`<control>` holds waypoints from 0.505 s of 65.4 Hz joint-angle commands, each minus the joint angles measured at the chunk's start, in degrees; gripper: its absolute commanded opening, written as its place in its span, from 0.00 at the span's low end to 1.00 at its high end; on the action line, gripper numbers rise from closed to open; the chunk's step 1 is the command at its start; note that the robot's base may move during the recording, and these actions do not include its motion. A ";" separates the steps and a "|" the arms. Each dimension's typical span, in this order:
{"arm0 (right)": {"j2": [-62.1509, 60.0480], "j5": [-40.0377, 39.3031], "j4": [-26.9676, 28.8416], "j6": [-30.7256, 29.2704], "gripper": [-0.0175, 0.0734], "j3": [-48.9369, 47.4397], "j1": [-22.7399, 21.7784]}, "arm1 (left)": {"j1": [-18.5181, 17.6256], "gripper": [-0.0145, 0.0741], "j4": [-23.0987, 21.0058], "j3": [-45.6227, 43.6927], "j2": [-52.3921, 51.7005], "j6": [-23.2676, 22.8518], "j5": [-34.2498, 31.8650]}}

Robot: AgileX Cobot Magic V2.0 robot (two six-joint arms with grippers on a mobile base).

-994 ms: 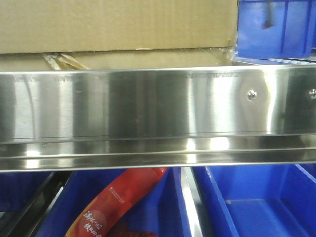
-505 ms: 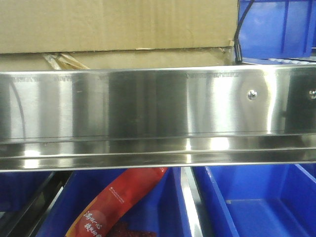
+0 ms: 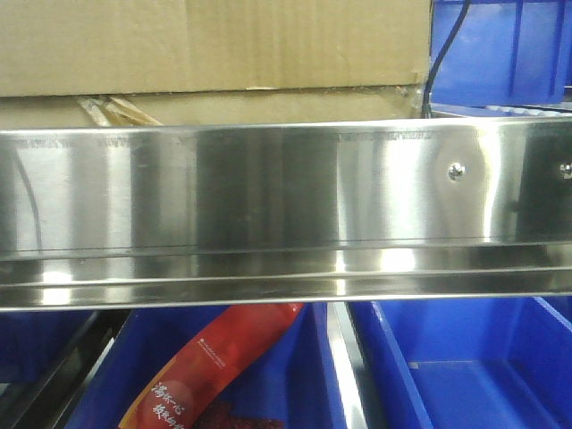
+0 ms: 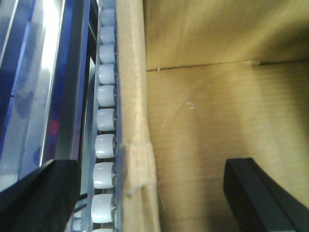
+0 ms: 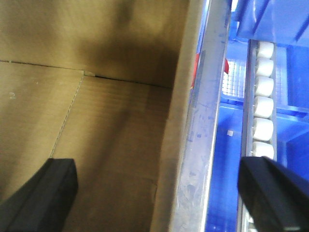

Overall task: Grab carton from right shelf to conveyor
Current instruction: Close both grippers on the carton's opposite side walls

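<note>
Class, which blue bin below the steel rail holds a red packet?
The left bin; the red packet lies in it, while the right bin shows none.

The tan-brown corrugated cardboard carton (image 3: 214, 45) is plain and finely ribbed, with shadow darkening its inside. The polished silver steel shelf rail (image 3: 268, 197) shows vertical bands of bright and dark reflection. The moulded plastic bins (image 3: 465, 375) are solid deep blue. The glossy red snack packet (image 3: 219, 357), at the left, bears pale lettering. The small round plastic rollers (image 4: 105, 121) are white. The left gripper (image 4: 149, 198) and right gripper (image 5: 159, 193) have matte black fingers.
</note>
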 commanded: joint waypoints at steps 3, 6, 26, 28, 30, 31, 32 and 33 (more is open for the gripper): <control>-0.22 -0.64 -0.83 -0.67 0.65 -0.46 0.13 | 0.06 0.63 0.14 -0.41 -0.07 0.05 -0.36; -0.22 -0.64 -0.83 -0.67 0.54 -0.46 0.13 | 0.06 0.55 0.14 -0.41 -0.07 0.05 -0.36; -0.22 -0.64 -0.83 -0.67 0.12 -0.46 0.13 | 0.06 0.15 -0.15 -0.41 -0.07 0.05 -0.36; -0.22 -0.64 -0.83 -0.67 0.12 -0.46 0.13 | 0.06 0.15 0.00 -0.41 -0.19 0.05 -0.36; -0.22 -0.64 -0.83 -0.67 0.12 -0.46 0.13 | 0.06 0.15 0.29 -0.41 -0.28 0.05 -0.36; -0.22 -0.64 -0.83 -0.67 0.12 -0.46 0.13 | 0.06 0.15 0.29 -0.41 -0.43 0.05 -0.36; -0.22 -0.64 -0.83 -0.67 0.12 -0.46 0.13 | 0.06 0.15 0.38 -0.41 -0.57 0.05 -0.36; -0.33 -0.64 -0.83 -0.67 0.12 -0.46 0.13 | 0.06 0.15 0.38 -0.41 -0.59 0.05 -0.36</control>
